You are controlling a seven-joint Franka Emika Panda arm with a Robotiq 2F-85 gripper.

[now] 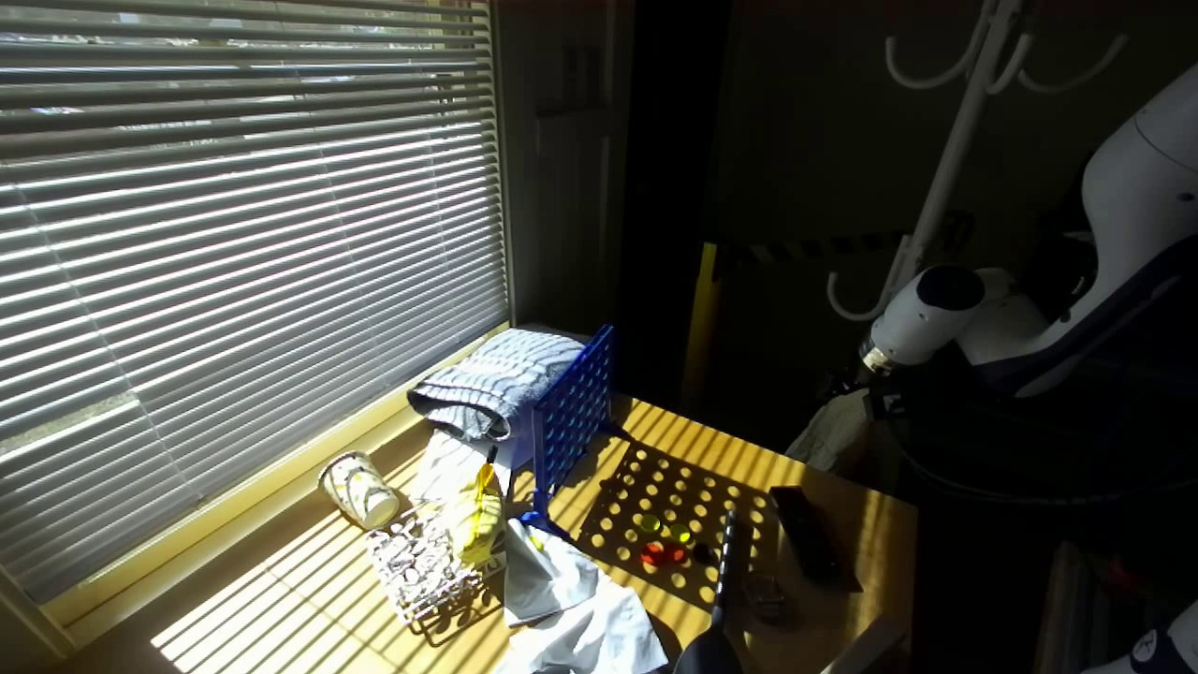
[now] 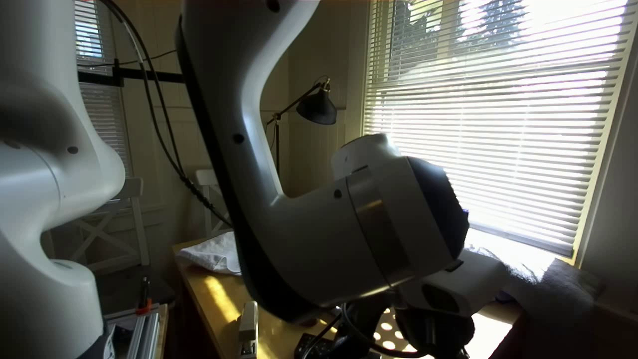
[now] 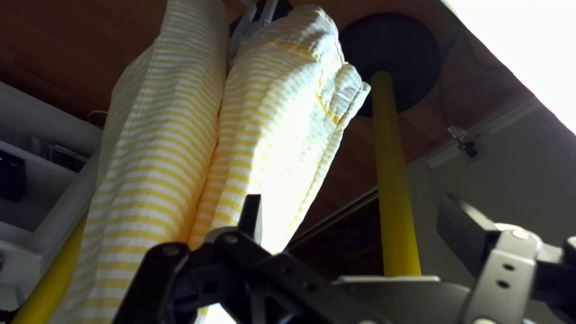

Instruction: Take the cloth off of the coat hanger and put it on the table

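Note:
The cloth (image 3: pixel 175 148) is striped yellow and white and hangs down in long folds at the left of the wrist view. In an exterior view it is a pale shape (image 1: pixel 831 432) below my gripper, past the table's edge. My gripper (image 3: pixel 357 220) is open, its fingers wide apart with nothing held between them. Its left finger overlaps the cloth in the picture; whether they touch I cannot tell. The coat hanger (image 1: pixel 956 154) is a white stand with curved hooks behind the gripper. Where the cloth hangs on it is hidden. The wooden table (image 1: pixel 889 524) stands nearby.
On the table are a blue upright grid (image 1: pixel 573 412), a wire basket (image 1: pixel 426 566), a patterned cup (image 1: pixel 358 490), a white cloth (image 1: pixel 585 618), and a black remote (image 1: pixel 812 534). A yellow post (image 3: pixel 393 180) stands on the floor near the hanging cloth.

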